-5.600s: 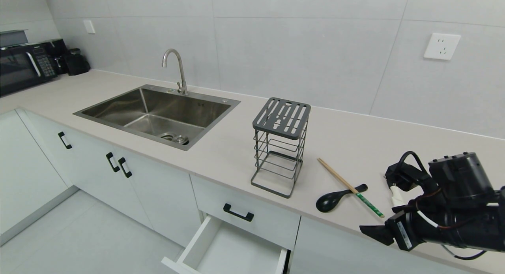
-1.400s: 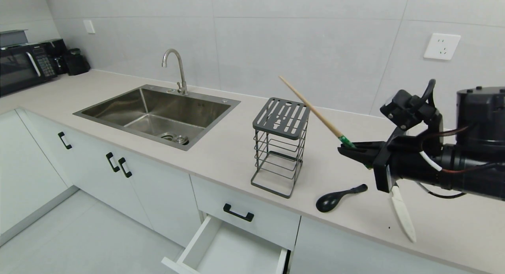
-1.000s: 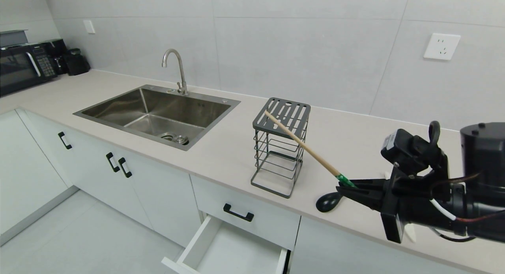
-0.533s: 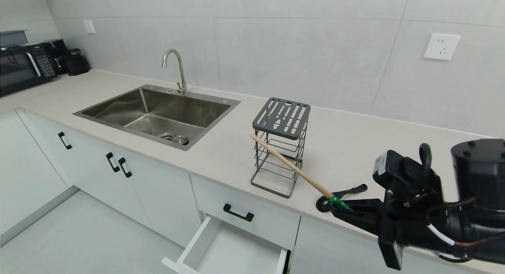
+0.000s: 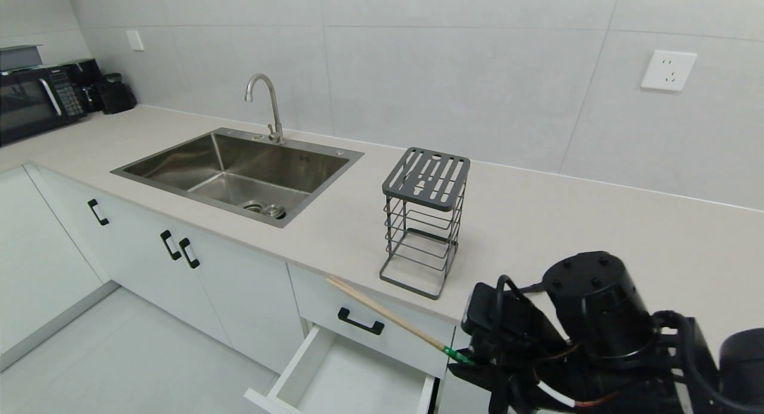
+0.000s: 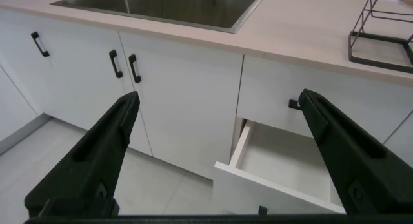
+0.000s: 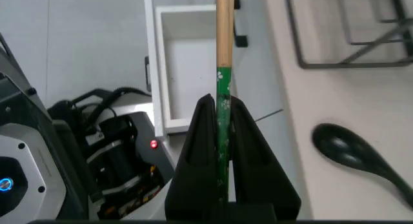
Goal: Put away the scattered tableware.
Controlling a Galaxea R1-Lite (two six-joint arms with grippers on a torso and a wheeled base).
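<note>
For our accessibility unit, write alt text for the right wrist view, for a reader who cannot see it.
The right tool is shut on the green end of a chopstick pointing toward an open drawer; a black spoon lies on the counter.

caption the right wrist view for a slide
Right end effector shut on chopsticks aimed at the open drawer; black spoon on the counter.

I count one pair of chopsticks [image 5: 388, 315], one black spoon [image 7: 352, 153], one wire rack [image 5: 425, 220], one sink [image 5: 262, 157], one open drawer [image 5: 352, 378].

Sink [image 5: 262, 157], faucet [image 5: 274, 110], microwave [image 5: 33, 101], wall socket [image 5: 668, 70]
</note>
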